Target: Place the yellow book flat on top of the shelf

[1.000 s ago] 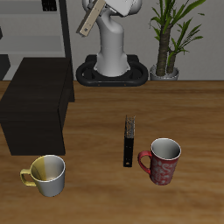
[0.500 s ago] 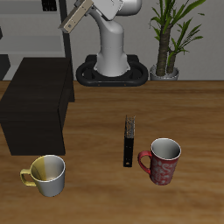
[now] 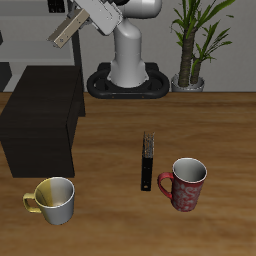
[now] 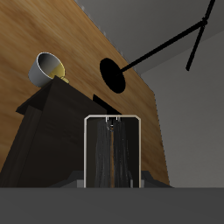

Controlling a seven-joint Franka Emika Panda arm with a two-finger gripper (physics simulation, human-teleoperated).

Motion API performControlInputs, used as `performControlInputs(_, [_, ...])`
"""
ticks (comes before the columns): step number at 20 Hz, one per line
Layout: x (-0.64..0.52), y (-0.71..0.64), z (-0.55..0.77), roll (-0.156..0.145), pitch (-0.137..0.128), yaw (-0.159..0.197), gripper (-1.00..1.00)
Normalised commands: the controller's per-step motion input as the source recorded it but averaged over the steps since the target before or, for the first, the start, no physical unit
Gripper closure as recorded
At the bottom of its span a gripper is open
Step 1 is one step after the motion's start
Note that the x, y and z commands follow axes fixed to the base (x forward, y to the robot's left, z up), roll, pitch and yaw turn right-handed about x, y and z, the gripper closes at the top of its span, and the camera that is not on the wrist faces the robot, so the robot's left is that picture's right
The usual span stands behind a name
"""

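You've swung the claw (image 3: 78,22) sideways over the last second, from in front of the robot's body out toward the shelf (image 3: 40,128), and it stays clamped on the yellow book (image 3: 64,31), which hangs tilted high in the air. In the wrist view the book (image 4: 112,149) sits between the jaws with the shelf (image 4: 48,131) below and slightly ahead. By my read the carry is nearly over it; next you lower and level the book flat.
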Motion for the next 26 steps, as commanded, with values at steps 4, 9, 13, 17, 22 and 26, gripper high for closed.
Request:
performControlInputs(4, [0.09,-0.35,-0.29,-0.079,-0.003,0.031,1.0])
performControlInputs(9, [0.2,-0.21,-0.42,-0.055,0.038,0.029,1.0])
performControlInputs(13, [0.21,-0.08,-0.35,-0.04,0.044,0.001,1.0])
performControlInputs(17, [0.21,-0.1,-0.42,-0.065,0.082,0.014,1.0])
performControlInputs(22, [0.17,-0.17,-0.4,-0.038,0.078,0.006,1.0])
performControlInputs(26, [0.18,-0.11,-0.57,0.005,0.156,-0.012,1.0])
